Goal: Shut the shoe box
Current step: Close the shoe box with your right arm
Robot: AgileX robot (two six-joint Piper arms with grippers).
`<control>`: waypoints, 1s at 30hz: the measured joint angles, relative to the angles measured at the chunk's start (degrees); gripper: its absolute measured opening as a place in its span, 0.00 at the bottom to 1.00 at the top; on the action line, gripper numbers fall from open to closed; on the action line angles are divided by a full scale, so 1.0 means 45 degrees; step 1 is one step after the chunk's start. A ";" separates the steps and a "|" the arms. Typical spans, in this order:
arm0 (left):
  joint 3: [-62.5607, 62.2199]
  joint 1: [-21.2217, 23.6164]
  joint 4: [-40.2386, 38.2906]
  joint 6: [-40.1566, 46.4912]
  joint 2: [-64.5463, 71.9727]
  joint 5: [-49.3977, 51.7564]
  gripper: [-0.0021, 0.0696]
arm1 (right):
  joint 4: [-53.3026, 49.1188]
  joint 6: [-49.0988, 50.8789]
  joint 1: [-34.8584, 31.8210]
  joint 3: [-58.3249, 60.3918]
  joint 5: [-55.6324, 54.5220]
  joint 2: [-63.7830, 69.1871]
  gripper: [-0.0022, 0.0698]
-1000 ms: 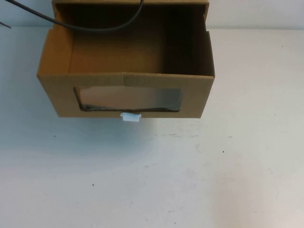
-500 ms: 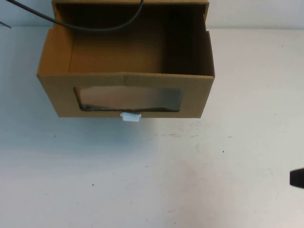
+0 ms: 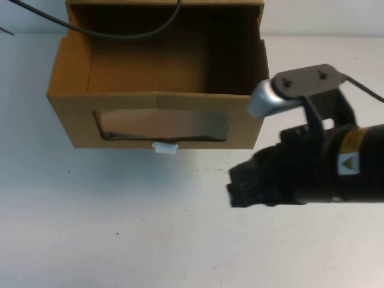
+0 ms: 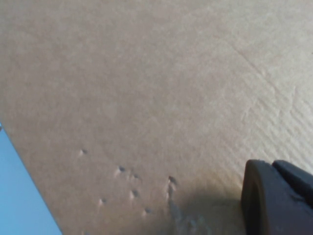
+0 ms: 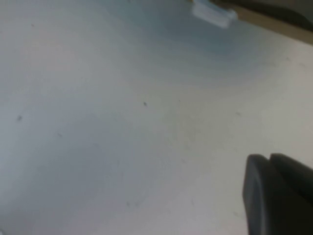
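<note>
The shoe box is brown cardboard; its drawer stands pulled out toward me, top open, with a clear window in its front and a small white pull tab below it. My right gripper is shut and empty, low over the table just in front of the box's right front corner, pointing left. In the right wrist view the gripper hovers over the table, with the tab ahead. My left gripper is shut, close against the box's plain cardboard; it is out of the high view.
A black cable sags across the open back of the drawer. The white table stretches in front of the box. The right arm's dark body covers the table at the right.
My right arm has swung in from the right edge toward the box front; one second ago it was out of view. The box has not moved.
</note>
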 joint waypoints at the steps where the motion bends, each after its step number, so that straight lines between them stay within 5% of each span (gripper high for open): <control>1: 0.0000 0.0000 0.0000 0.0000 0.0000 0.0020 0.02 | -0.0548 0.0366 0.0539 -0.0108 -0.0479 0.0235 0.01; 11: 0.0000 0.0000 0.0009 -0.0062 0.0000 0.0020 0.02 | -0.3028 0.1802 0.1764 -0.1121 -0.5143 0.2509 0.01; 30: 0.0000 0.0000 0.0009 -0.0121 0.0000 0.0020 0.02 | -0.3193 0.1847 0.0344 -0.3234 -0.5997 0.5003 0.01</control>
